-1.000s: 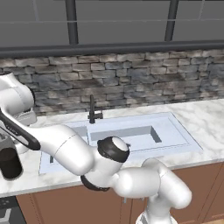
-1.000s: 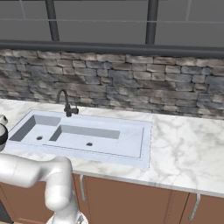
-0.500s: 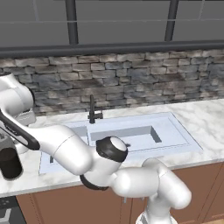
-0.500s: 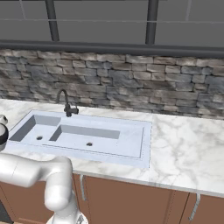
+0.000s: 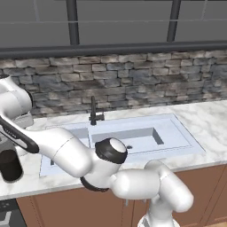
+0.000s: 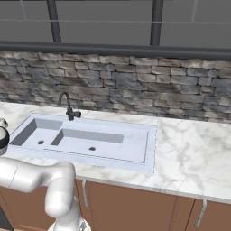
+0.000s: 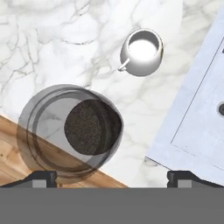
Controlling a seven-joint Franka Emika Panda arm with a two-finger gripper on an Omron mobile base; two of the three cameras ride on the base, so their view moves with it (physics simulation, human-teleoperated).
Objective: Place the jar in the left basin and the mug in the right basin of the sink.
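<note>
Step in hand looks like the approach to the jar (image 7: 72, 131): the gripper (image 7: 111, 177) hangs above it, looking straight down its mouth, fingertips (image 7: 41, 177) spread wide with nothing between them. The jar stands on the marble counter (image 7: 52, 48) near its front edge, left of the sink (image 6: 135, 153); the mug (image 7: 142, 50) sits apart from it, closer to the sink rim (handle toward the jar). Neither is in a basin yet. Next move likely calls for centring over the jar, descending, then closing; the left basin (image 6: 34, 133) is close by.
</note>
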